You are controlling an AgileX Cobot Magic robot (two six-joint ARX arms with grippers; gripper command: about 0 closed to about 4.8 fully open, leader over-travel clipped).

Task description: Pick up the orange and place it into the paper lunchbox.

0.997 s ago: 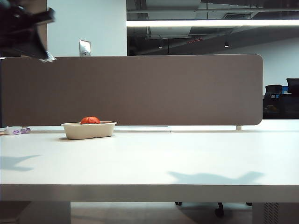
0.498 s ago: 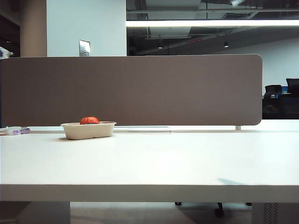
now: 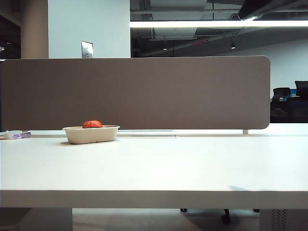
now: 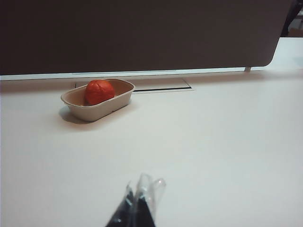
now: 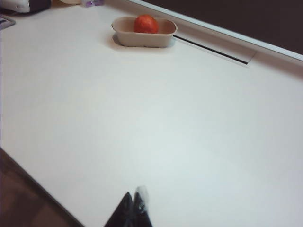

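We see the orange (image 4: 99, 91) sitting inside the paper lunchbox (image 4: 105, 108), around the middle, on the white table (image 4: 213, 142) near a dark partition (image 4: 142, 33). Left gripper (image 4: 140, 196) hangs well apart from the box, jaws pressed together, w/ nothing held.

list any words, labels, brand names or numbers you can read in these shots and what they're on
None can be read.
Small purple-and-white item at the table's far left edge: may carry print, too small and blurred to read.
Metal wall plate above the divider: no legible marking.
Paper lunchbox and the orange in it: no print visible.
Left gripper and right gripper, both shut above the table: no labels visible.
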